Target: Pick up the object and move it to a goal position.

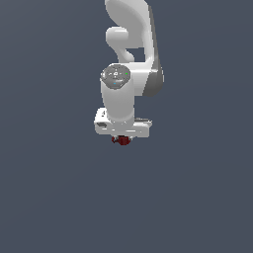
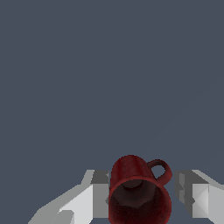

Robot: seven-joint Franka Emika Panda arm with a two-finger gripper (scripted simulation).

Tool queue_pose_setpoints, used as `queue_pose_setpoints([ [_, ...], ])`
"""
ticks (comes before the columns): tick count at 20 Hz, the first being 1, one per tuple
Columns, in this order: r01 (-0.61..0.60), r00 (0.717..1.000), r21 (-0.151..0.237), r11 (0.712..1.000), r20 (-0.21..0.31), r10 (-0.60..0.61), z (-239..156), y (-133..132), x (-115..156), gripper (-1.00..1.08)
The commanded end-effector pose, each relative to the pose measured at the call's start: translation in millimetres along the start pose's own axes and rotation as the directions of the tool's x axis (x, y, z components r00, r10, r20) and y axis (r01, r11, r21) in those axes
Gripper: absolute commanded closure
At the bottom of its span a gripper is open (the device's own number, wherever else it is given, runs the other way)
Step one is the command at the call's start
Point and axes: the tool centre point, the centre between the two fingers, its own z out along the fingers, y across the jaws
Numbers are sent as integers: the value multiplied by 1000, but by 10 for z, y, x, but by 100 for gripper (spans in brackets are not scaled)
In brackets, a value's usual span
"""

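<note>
The tool stands wide, one finger touching the dark red mug and the other apart past its loop handle; the mug sits between them, not yet gripped; lifting and carrying to the goal remain; the gray tabletop shows nothing else, and no goal mark is visible.

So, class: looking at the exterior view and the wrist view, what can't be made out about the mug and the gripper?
- Exterior view: most of the mug is hidden under the arm's hand; only a small red patch shows.
- Exterior view: the fingers are hidden by the hand.
- Wrist view: the mug's lower rim is cut off by the picture's edge.
- Either view: whether the fingers touch the mug, and any goal position.
</note>
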Motion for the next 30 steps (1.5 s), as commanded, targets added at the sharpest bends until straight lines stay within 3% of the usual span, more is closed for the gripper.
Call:
queue_pose_setpoints([
  [1,-53,998,21,998,44,52,101,88,-5,-20],
  [5,-162,979,59,985,136,152,300,245,-23,-20],
  [9,-288,933,97,953,252,256,524,408,-61,-20],
  [19,-558,742,149,816,530,411,979,708,-185,-20],
  [25,-647,645,155,746,633,428,1120,803,-237,-20],
  [30,-686,596,155,711,680,427,1179,845,-261,-20],
])
